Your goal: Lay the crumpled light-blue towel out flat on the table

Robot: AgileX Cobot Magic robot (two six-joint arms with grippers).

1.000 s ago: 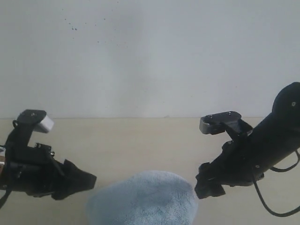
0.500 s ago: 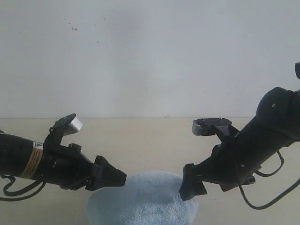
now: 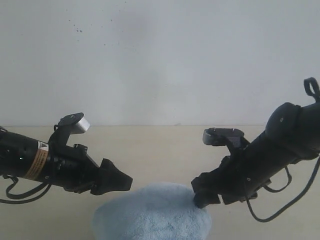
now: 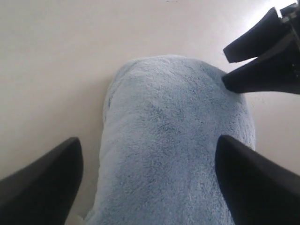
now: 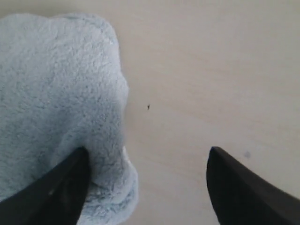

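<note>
On the table point(image 3: 160, 145), the bunched towel point(image 3: 150, 212) lies lengthwise toward the wall point(image 3: 160, 60); both jaws gape, empty.

The towel point(image 3: 150, 215) lies on the table point(image 3: 160, 145), between the left tool point(image 3: 126, 181) and the right tool point(image 3: 199, 199).

Pale beige table point(image 3: 160, 145), smooth and plain, crumpled light-blue towel point(image 3: 151, 214) heaped on it

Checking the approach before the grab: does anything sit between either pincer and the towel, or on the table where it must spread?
Nothing visible does. Both open, the left pincer and right pincer sit right at the towel, and the table seen around it is bare.
</note>
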